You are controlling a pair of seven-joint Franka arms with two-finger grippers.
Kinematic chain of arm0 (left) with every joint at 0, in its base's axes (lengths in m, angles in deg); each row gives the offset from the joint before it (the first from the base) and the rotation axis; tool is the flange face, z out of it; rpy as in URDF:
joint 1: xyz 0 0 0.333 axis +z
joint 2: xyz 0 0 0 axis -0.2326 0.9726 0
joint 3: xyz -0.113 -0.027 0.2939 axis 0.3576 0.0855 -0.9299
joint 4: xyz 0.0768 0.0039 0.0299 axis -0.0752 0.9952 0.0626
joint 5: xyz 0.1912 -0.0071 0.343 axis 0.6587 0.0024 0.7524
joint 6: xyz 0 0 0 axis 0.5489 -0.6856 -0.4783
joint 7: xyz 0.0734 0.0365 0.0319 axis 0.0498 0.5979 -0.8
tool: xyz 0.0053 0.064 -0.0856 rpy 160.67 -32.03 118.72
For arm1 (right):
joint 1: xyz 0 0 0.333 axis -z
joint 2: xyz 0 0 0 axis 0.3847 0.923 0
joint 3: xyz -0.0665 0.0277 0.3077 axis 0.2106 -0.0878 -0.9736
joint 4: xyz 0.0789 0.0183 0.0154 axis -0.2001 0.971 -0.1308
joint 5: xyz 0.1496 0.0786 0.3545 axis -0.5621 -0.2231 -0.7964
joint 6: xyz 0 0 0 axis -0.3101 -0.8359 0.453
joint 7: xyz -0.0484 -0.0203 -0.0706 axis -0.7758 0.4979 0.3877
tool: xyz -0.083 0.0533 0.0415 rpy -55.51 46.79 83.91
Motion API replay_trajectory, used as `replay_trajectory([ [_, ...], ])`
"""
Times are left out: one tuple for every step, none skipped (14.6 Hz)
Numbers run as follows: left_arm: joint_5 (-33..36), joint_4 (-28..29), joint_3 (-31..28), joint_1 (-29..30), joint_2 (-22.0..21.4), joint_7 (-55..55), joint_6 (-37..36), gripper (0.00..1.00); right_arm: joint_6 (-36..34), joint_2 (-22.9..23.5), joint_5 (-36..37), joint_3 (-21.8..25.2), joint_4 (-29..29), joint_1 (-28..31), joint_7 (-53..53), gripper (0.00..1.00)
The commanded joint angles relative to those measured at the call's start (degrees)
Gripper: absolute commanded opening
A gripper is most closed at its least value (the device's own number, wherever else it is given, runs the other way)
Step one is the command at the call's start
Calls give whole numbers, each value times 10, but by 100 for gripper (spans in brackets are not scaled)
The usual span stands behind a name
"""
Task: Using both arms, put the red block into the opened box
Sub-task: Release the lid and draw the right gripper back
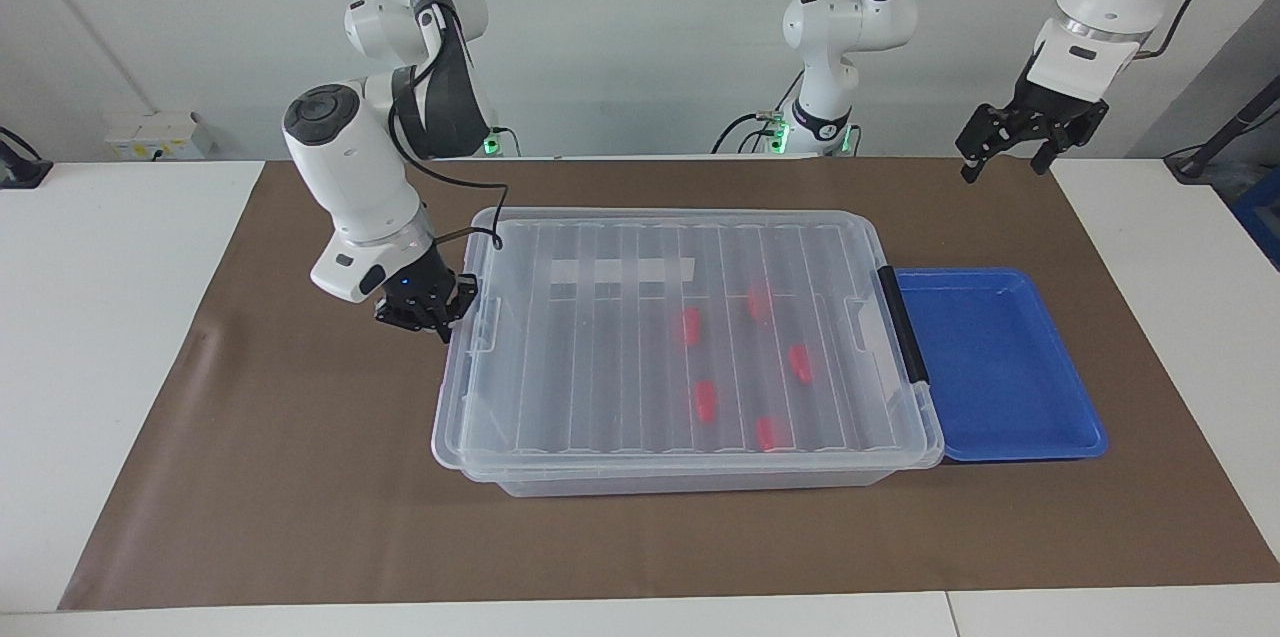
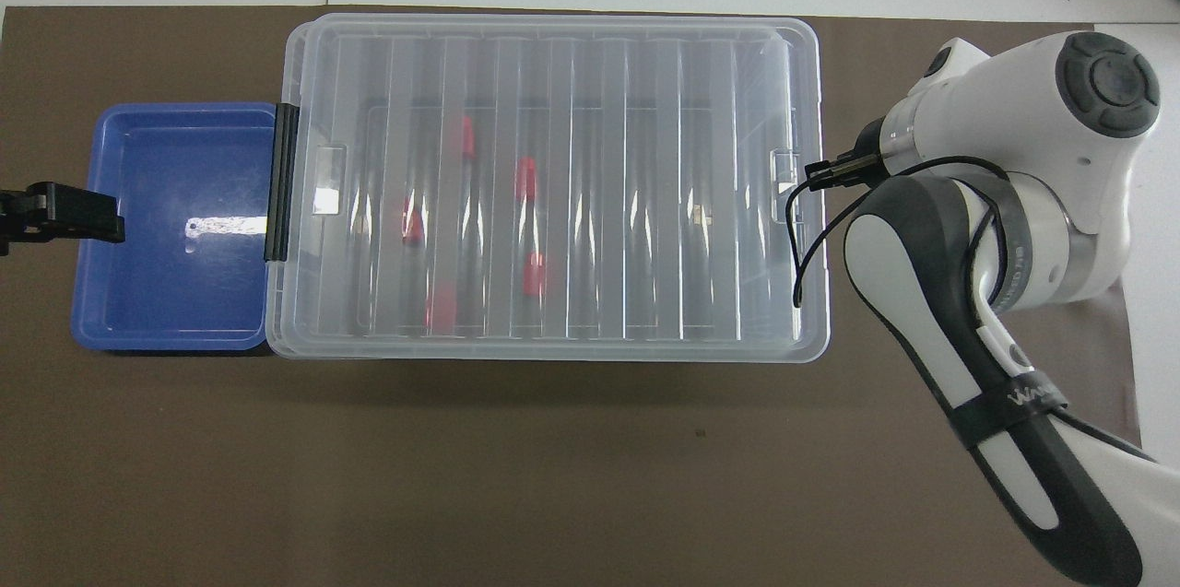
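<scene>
The large shallow clear plastic box [image 1: 700,477] sits on the brown mat [image 1: 250,477], its ribbed transparent lid [image 1: 640,337] lying flat on top. Five small glossy red blocks [image 1: 706,400] lie inside, toward the left arm's end. A smooth blue rectangular tray [image 1: 1000,367] touches that end. The right gripper [image 1: 432,314], fingertips together, rests at the lid's edge. The left gripper [image 1: 1030,139], fingers spread wide, hangs empty over the mat.

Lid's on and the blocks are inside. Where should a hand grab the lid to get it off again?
By judgement, the end lip of the lid at the right arm's end, where the right hand sits, shut, beside it. The rim overhangs the box there with a small tab, so fingers could pinch it coming in sideways from that end. The other end carries the black handle and abuts the blue tray. The left hand waits, raised and open.
</scene>
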Motion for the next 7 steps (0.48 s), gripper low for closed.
replay_trajectory([
  [8, 13, 2, 14, -5, 6, 10, 100, -6, -8, -24, -4, 17, -2, 8, 0],
  [8, 13, 2, 13, -5, 7, 5, 100, -7, -8, -37, -4, 17, -2, 8, 0],
  [9, 13, 3, 13, -6, 8, 0, 100, -8, -8, -39, -4, 16, -1, 4, 0],
  [9, 13, 3, 14, -5, 9, 0, 100, -8, -8, -40, -4, 16, -1, 4, 0],
  [9, 13, 3, 14, -5, 9, 4, 100, -10, -8, -40, -4, 15, -2, 5, 0],
  [9, 13, 3, 13, -5, 9, 9, 100, -17, -7, -32, -3, 11, -1, 6, 0],
  [9, 13, 3, 10, -5, 9, 10, 100, -25, -8, -20, 0, 10, 0, 7, 3],
])
